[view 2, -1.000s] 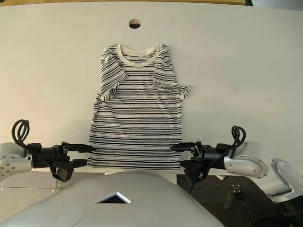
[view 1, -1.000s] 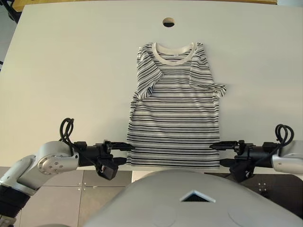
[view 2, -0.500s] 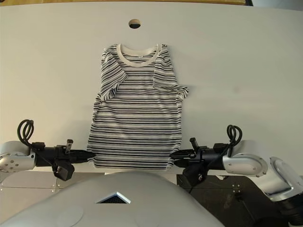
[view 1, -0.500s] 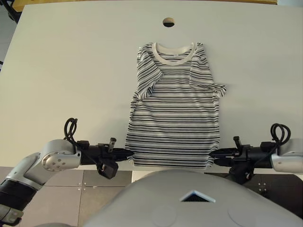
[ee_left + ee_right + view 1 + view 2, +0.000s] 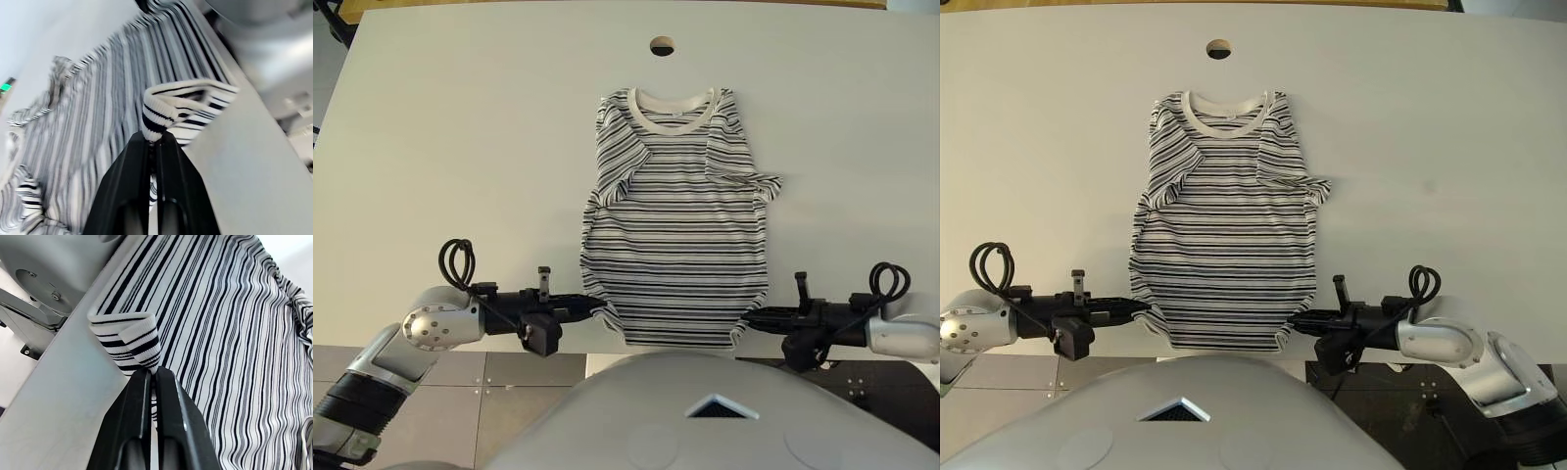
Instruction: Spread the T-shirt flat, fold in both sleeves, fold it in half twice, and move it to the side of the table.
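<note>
A black-and-white striped T-shirt with a cream collar lies on the white table, collar at the far end and both sleeves folded in over the chest. My left gripper is shut on the near left hem corner, lifted slightly off the table. On the other side my right gripper is shut on the near right hem corner. Both corners are drawn inward, so the hem looks rounded.
A round cable hole sits in the table beyond the collar. Bare table surface stretches to the left and right of the shirt. The table's near edge runs just under both grippers, with tiled floor below.
Both grippers have shut on the hem corners and pulled them up and inward; a second ago they stood open at a flat, straight hem.
</note>
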`<state>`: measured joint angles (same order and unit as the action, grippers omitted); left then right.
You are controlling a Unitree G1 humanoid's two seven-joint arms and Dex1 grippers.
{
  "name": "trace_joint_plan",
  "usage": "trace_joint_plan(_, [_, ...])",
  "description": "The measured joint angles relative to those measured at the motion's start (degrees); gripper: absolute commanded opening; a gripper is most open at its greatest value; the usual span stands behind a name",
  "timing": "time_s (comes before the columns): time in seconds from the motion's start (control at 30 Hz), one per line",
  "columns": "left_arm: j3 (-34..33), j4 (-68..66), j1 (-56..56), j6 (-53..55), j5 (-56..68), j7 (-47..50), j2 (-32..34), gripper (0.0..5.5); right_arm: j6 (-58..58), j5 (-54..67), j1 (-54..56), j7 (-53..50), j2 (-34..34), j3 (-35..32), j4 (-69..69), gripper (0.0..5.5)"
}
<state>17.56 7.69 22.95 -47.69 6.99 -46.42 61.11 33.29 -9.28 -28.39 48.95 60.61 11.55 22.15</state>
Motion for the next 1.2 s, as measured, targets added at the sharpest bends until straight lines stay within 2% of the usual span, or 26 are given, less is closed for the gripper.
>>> trace_joint_plan(0.1, [-1.06,-0.20,-0.65,0.04,4.24,-0.46,-1.24,0.10,0.17,3.22,-0.76,-2.14,-1.23,-2.68,-0.57,0.13])
trace_joint_plan(0.2, [-3.01,-0.91,-4.44,1.79,9.50,0.21,-5.14,0.10,0.68,9.24,-0.78,-3.99,-3.62,-5.03,-2.10,0.13])
trace_joint_plan(0.3, [-3.91,-5.58,-11.80,5.69,11.51,0.78,-11.56,0.10,0.52,15.33,2.32,-5.79,-7.62,-6.53,-4.22,0.13])
trace_joint_plan(0.4, [-3.93,-12.65,-18.33,7.96,7.34,2.51,-17.72,0.10,-2.05,16.19,9.41,-8.73,-12.91,-6.77,-8.50,0.13])
trace_joint_plan(0.53, [-4.58,-23.44,-29.28,11.33,-1.63,9.70,-25.73,0.10,-5.14,8.76,23.15,-16.53,-21.00,-6.44,-18.89,0.13])
trace_joint_plan(0.7, [-4.78,-39.99,-42.32,11.50,-12.92,18.19,-30.13,0.10,-6.02,-1.87,33.89,-25.22,-29.00,-3.51,-32.69,0.13])
trace_joint_plan(0.97, [-1.63,-65.32,-58.03,10.17,-25.71,31.95,-36.33,0.10,-6.68,-11.38,47.36,-38.03,-35.31,-1.10,-52.83,0.13])
trace_joint_plan(1.07, [0.08,-70.92,-59.45,9.72,-28.46,34.77,-38.65,0.10,-6.67,-13.21,51.36,-41.11,-36.36,-0.20,-58.73,0.64])
trace_joint_plan(1.2, [-0.11,-74.89,-60.13,10.08,-28.50,36.38,-40.60,0.72,-6.70,-14.24,56.52,-44.49,-39.05,0.87,-66.81,1.29])
